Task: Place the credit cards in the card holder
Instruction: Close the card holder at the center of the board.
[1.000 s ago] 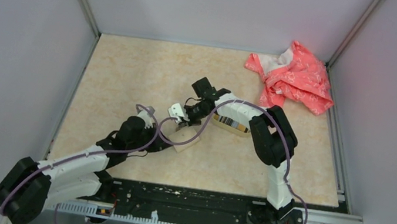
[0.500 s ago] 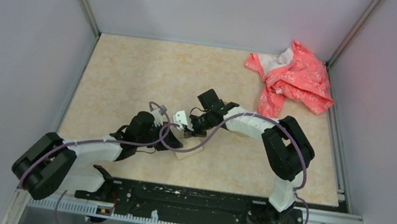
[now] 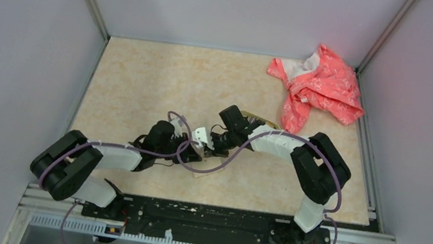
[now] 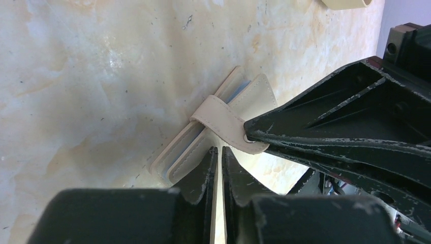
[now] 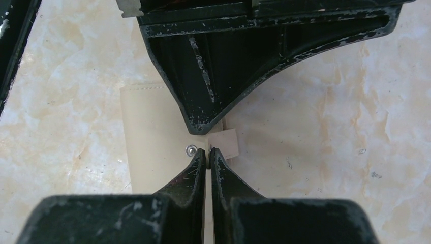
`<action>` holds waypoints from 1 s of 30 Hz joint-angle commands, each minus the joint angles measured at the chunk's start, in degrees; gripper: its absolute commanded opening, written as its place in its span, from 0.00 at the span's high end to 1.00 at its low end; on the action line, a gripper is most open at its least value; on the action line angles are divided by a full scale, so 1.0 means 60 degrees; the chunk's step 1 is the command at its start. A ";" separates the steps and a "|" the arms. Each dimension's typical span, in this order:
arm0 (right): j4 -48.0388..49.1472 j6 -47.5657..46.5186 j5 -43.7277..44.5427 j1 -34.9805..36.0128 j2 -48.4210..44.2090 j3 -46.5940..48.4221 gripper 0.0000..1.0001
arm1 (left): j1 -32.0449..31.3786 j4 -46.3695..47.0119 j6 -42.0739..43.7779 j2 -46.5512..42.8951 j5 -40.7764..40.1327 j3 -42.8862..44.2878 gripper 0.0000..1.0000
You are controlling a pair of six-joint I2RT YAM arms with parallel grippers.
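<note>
Card holder (image 4: 239,99) lies on the counter (image 4: 101,76) where our two low, outstretched arms meet; right jaws together at its strap (image 4: 221,119), left jaws nearly together.

Looks down from high above and behind the arm bases in the top view, taking in the whole table (image 3: 142,78). Sits very close and low in each wrist view, peering past the left hand (image 4: 218,148) or the right hand (image 5: 208,151). Shares the card holder (image 4: 256,95) between both wrist views, each catching the other hand too.
</note>
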 commanded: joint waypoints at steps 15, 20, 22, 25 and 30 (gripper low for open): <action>-0.0189 -0.0119 -0.0088 0.0231 -0.0493 -0.0006 0.83 | -0.0032 -0.0009 0.0185 0.0301 -0.0332 -0.0365 0.88; -0.0165 -0.0117 -0.0240 0.0225 -0.0602 -0.0038 0.82 | -0.0023 -0.0005 0.0191 0.0339 -0.0307 -0.0351 0.89; -0.0178 -0.0123 -0.0233 0.0224 -0.0599 -0.0041 0.81 | -0.0027 -0.0012 0.0206 0.0343 -0.0314 -0.0351 0.89; -0.0198 -0.0138 -0.0219 0.0225 -0.0600 -0.0052 0.80 | -0.0026 -0.0016 0.0204 0.0345 -0.0308 -0.0351 0.89; 0.0108 0.0096 -0.0005 0.0221 -0.0570 -0.0125 0.83 | -0.0023 -0.0034 0.0229 0.0344 -0.0277 -0.0321 0.89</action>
